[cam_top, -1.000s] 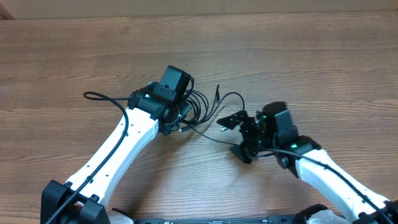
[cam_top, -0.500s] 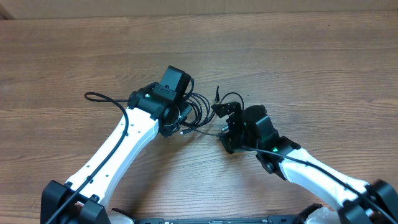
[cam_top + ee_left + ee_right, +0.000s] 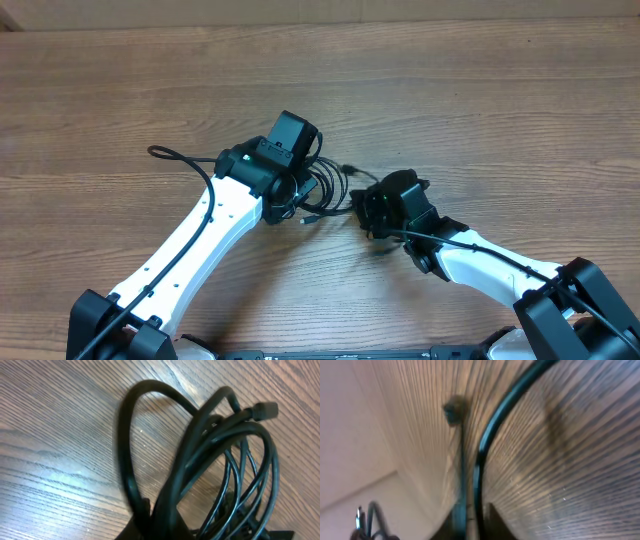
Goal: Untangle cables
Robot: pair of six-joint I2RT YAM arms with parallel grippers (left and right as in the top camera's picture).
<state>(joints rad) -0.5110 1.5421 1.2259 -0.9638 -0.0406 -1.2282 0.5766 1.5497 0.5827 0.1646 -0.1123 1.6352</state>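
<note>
- Your left gripper is clamped tight on the cables; several loops of the bundle gather into its jaws at the bottom of the left wrist view, and the fingers are mostly hidden behind them.
- From that grip the loops fan out over the table; one plug juts out at the upper right edge of the coil.
- Your right gripper is also closed; in the blurred right wrist view one strand runs down into the narrow gap between its fingers, so it looks pinched there.
- Beside that strand a thinner one ends in a small dark tip; the blur is too strong for you to tell what kind of end it is.
- From overhead the cables sit near the middle of the table, bunched between the two grippers; the left one is on the coil's left side, the right one just beside its right edge.
</note>
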